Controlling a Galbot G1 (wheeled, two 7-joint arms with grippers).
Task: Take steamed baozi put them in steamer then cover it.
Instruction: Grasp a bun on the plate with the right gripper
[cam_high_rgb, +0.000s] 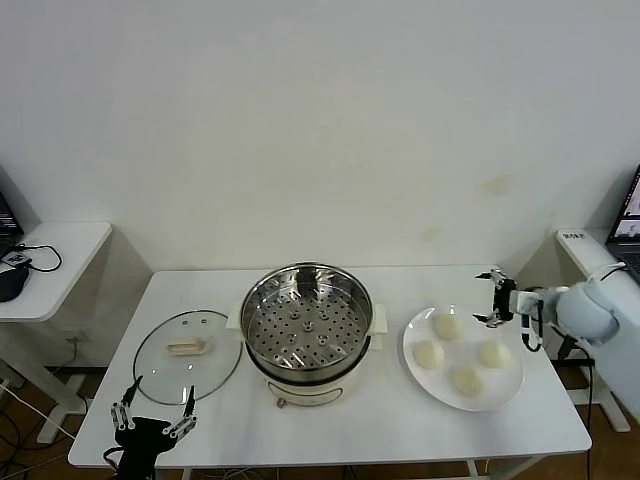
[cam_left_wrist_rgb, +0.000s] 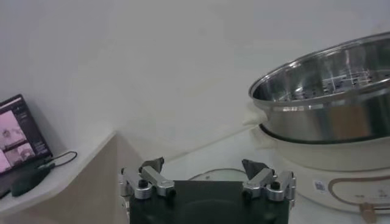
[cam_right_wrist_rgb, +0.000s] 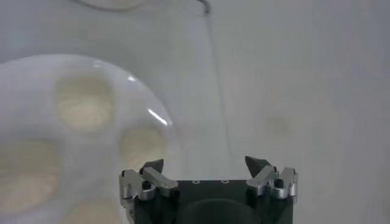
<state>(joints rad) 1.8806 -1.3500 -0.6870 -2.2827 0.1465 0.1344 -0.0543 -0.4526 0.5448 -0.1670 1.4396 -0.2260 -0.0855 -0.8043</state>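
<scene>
We take the white table (cam_high_rgb: 330, 425) as our clock face, with 12 o'clock at the far wall and 6 o'clock at the robot.

1. The steamer (cam_high_rgb: 305, 318) stands at the centre of the table. Its shiny steel basket sits on a white electric pot, and we see only the bare perforated floor inside. In the left wrist view the steamer (cam_left_wrist_rgb: 326, 97) rises just beyond the left claw.

2. The white plate (cam_high_rgb: 512, 385) lies at 3 o'clock, close beside the steamer but apart from it. In the right wrist view the plate (cam_right_wrist_rgb: 152, 115) appears blurred.

3. The glass lid (cam_high_rgb: 188, 356) lies flat on the table at 9 o'clock, knob up, its rim near the pot.

4. The steamed baozi (cam_high_rgb: 448, 325) are four in number, and all rest on the plate. We count three of them clearly in the right wrist view, where the nearest steamed baozi (cam_right_wrist_rgb: 141, 145) is blurred.

5. The right gripper (cam_high_rgb: 491, 298) hangs over the plate's edge at about 1 o'clock of the plate, just beside the farthest bun. Its fingers are spread and hold nothing, as the right wrist view (cam_right_wrist_rgb: 206, 164) confirms.

6. The left gripper (cam_high_rgb: 153, 409) sits at 7 o'clock, at the table's near edge, below the lid. Its fingers are likewise spread and hold nothing (cam_left_wrist_rgb: 204, 164).
</scene>
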